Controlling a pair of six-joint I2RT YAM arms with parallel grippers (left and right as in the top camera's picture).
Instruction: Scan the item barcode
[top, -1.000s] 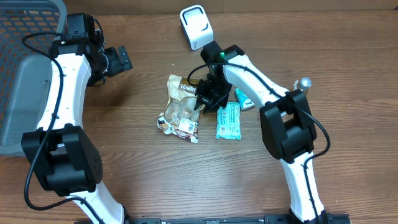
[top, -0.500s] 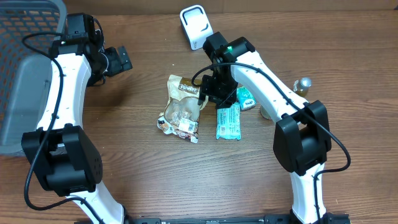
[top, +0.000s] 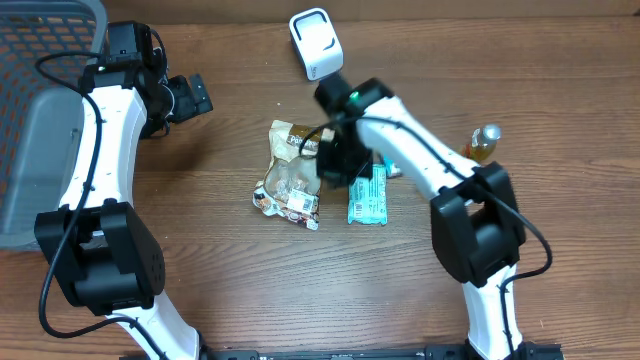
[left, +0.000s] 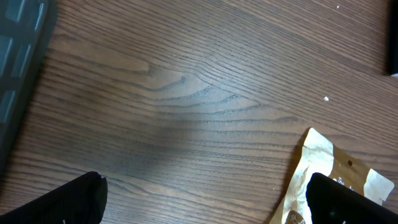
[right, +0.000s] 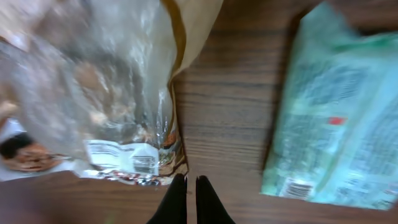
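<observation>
A clear and tan snack bag (top: 289, 176) lies mid-table, its barcode label (right: 133, 158) near its lower edge. Beside it on the right lies a teal packet (top: 367, 195) with its own barcode (right: 296, 187). The white scanner (top: 314, 42) stands at the back. My right gripper (top: 335, 172) hovers over the gap between bag and packet, blurred in the overhead view. In its wrist view the fingers (right: 191, 200) are shut with nothing between them. My left gripper (top: 197, 95) stays open at the far left, above bare wood (left: 205, 202), with the bag's corner (left: 320, 163) by its right finger.
A grey basket (top: 30, 130) fills the left edge of the table. A second teal item (top: 392, 160) lies partly under the right arm. A small bottle (top: 484, 142) stands to the right.
My right gripper closed fully with nothing in it, and shifted slightly over the gap between bag and packet. The left arm has not moved.
</observation>
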